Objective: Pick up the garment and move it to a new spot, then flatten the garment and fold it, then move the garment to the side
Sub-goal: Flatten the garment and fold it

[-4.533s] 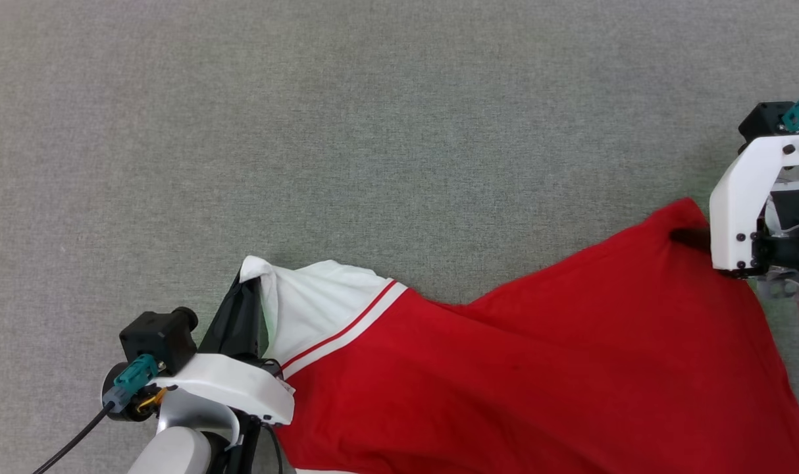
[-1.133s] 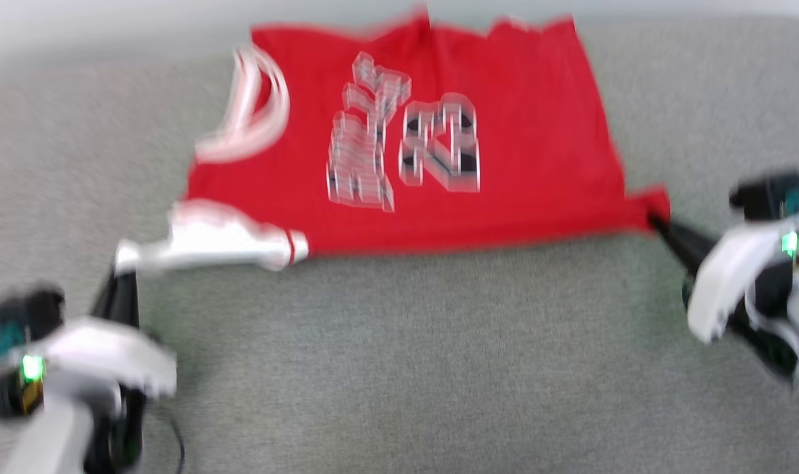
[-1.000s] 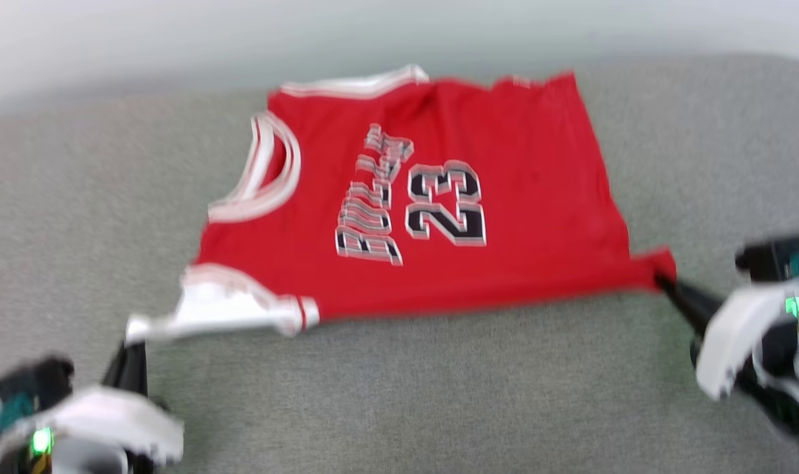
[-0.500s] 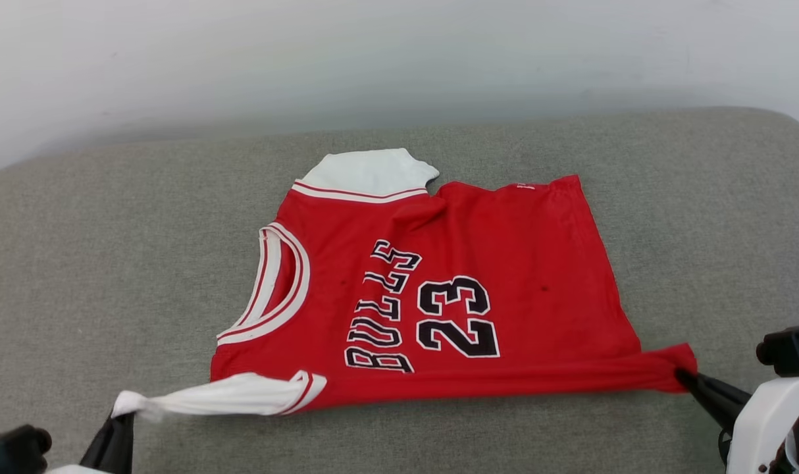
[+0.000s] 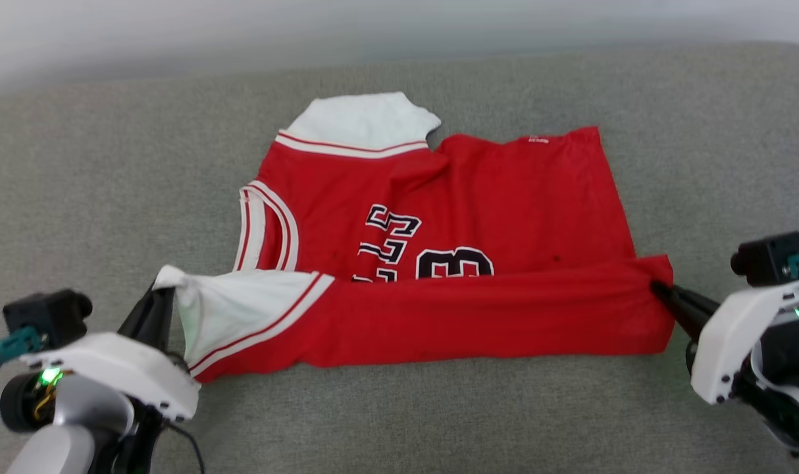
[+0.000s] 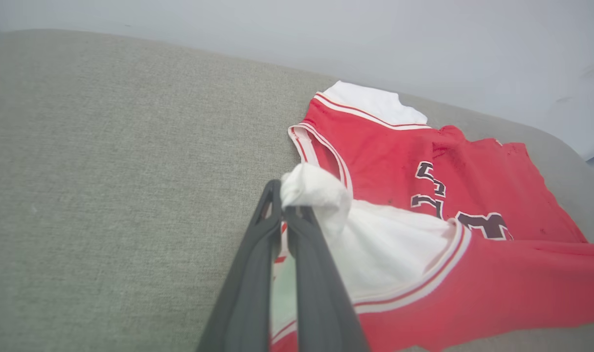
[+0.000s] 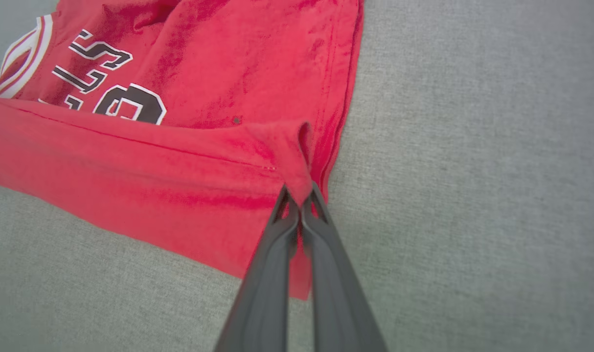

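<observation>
Left gripper point(image 5: 164, 293) and right gripper point(image 5: 656, 287), pinching the garment point(image 5: 505, 197) (either end), have laid its edge over the number point(image 5: 453, 262): first fold, seemingly.

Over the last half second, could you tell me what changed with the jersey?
The left gripper and right gripper carried the near edge of the jersey forward, folding it over part of the lettering and number. Both stay shut, on the white sleeve and hem corner.
</observation>
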